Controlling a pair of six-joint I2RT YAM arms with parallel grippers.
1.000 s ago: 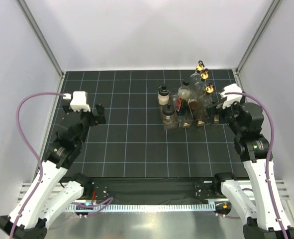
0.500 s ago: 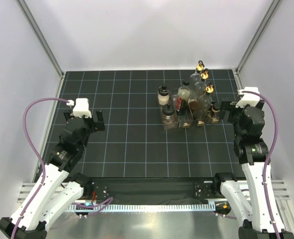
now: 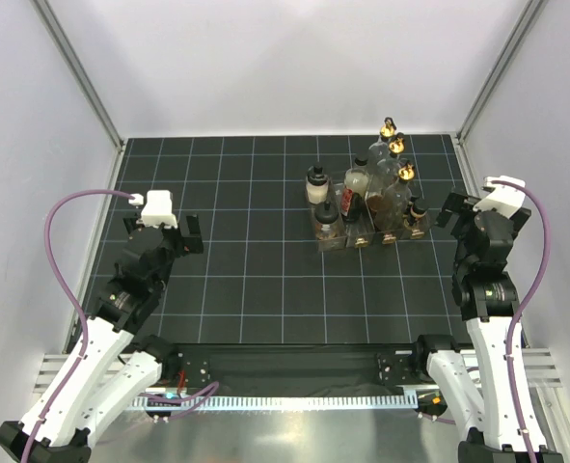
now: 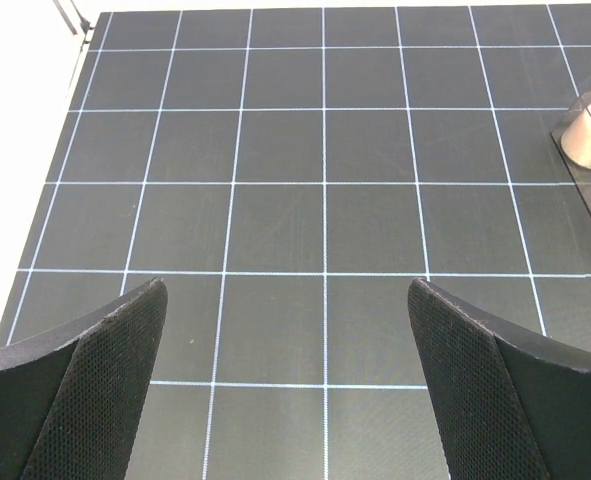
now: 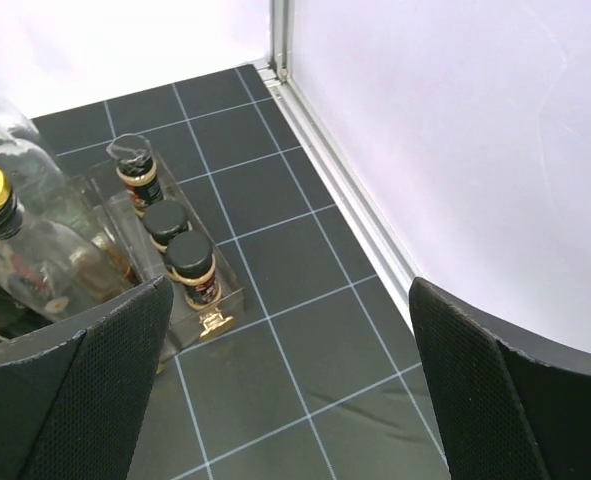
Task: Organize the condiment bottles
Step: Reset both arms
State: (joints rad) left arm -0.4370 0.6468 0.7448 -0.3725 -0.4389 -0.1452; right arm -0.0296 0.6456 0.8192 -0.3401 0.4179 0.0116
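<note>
Gaping wide with nothing between their fingers, my left gripper [image 4: 285, 290] and right gripper [image 5: 290, 290] hang off the work. The condiment bottles [image 3: 371, 198] stand upright in the clear rack [image 5: 222, 298] near my right side, seemingly sorted by kind, so I judge no grasp is needed.

The tabletop [image 3: 246, 280] is black, with thin white lines that make squares all over it. A clear plastic rack [image 3: 362, 241] sits on it in the upper right of the top view, near the right edge. Bottles [image 3: 357, 183] stand in the rack, packed close together. Three small dark bottles [image 5: 165, 225] fill its last narrow slot.
</note>
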